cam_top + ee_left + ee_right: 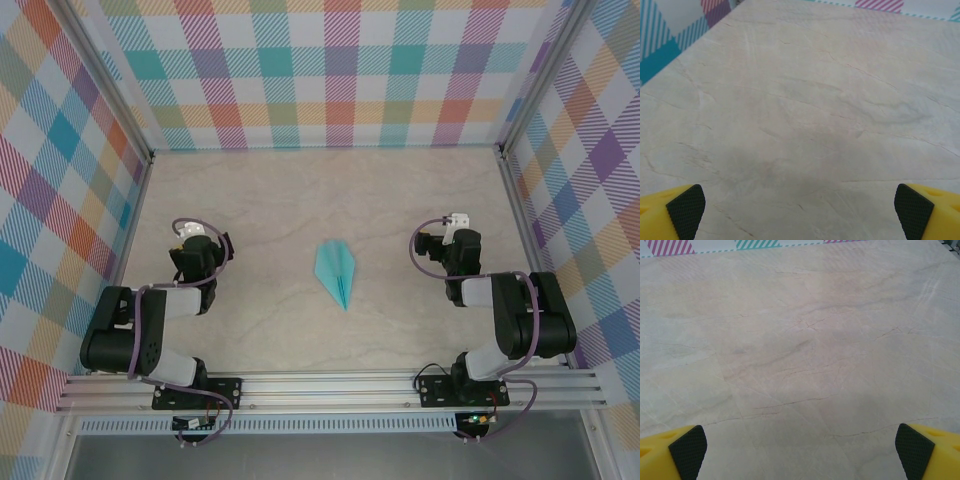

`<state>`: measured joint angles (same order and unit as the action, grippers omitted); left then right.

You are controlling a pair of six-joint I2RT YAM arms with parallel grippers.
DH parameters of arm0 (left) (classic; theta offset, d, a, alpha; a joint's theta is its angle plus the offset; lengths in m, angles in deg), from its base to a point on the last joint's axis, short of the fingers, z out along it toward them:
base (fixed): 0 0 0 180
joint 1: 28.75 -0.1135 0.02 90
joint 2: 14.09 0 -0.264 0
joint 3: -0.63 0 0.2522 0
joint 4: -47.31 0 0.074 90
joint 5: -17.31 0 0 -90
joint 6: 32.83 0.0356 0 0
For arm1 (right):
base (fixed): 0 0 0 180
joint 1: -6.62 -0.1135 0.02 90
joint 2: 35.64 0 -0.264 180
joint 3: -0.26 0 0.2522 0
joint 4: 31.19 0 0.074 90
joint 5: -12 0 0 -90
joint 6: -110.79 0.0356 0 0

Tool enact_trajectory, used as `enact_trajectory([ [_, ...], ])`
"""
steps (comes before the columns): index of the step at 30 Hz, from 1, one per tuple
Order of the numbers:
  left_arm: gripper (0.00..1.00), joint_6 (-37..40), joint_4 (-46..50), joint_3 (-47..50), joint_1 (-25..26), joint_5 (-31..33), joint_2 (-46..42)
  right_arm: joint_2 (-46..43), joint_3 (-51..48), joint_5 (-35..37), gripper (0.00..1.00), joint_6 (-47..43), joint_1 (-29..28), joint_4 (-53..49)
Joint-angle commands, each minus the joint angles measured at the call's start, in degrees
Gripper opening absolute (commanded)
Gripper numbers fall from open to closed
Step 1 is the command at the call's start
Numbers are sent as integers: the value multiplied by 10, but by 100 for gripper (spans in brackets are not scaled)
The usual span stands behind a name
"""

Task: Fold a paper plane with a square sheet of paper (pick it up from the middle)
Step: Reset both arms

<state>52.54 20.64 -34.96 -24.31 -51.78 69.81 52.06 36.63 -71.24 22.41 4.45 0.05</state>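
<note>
Left claw [800, 210], right claw [800, 450] gaping, paper plane [337, 272] between, apart.

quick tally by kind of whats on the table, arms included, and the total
cyan paper plane: 1
robot arms: 2, the left arm and the right arm
total: 3

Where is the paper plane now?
In the top view the paper plane lies at the middle of the table, between the left arm and the right arm, touching neither, tip toward the near edge.
</note>
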Motion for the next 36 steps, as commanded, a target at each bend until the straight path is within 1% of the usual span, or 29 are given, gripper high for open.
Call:
enact_trajectory([
  [1, 100, 14, -55, -1, -8, -56, 12, -3, 5, -11, 100, 0, 3, 23],
  [3, 100, 25, -65, -6, -8, -81, 35, -3, 5, -11, 100, 0, 3, 24],
  [4, 100, 33, -108, 0, -7, -89, 63, -3, 5, -10, 100, 0, 3, 24],
  [5, 100, 36, -107, -1, -5, -93, 59, -3, 5, -10, 100, 0, 3, 23],
  [6, 100, 34, -79, -6, -5, -92, 52, -3, 5, -10, 100, -1, 3, 24],
  [7, 100, 36, -103, -2, -5, -90, 60, -3, 5, -11, 100, 0, 4, 23],
  [8, 100, 35, -81, -7, -5, -90, 54, -3, 5, -11, 100, 0, 3, 23],
  [9, 100, 36, -93, -5, -3, -86, 58, -3, 5, -11, 100, 0, 3, 23],
  [14, 100, 39, -86, -8, 5, -66, 56, -3, 5, -11, 100, 0, 4, 23],
  [23, 100, 41, -88, -7, 7, -65, 56, -3, 5, -11, 100, -1, 3, 23],
  [24, 100, 44, -88, -7, 7, -70, 57, -3, 5, -11, 100, -1, 3, 24],
  [25, 100, 53, -81, -10, 7, -96, 57, -3, 5, -11, 100, 0, 3, 24],
  [26, 100, 73, -70, -17, 8, -143, 58, -3, 5, -11, 100, 0, 3, 24],
  [27, 100, 80, -72, -15, 7, -165, 55, -3, 5, -11, 100, -1, 3, 24],
  [36, 100, 71, -60, -22, 0, -162, 57, -3, 5, -11, 100, 0, 3, 23],
])
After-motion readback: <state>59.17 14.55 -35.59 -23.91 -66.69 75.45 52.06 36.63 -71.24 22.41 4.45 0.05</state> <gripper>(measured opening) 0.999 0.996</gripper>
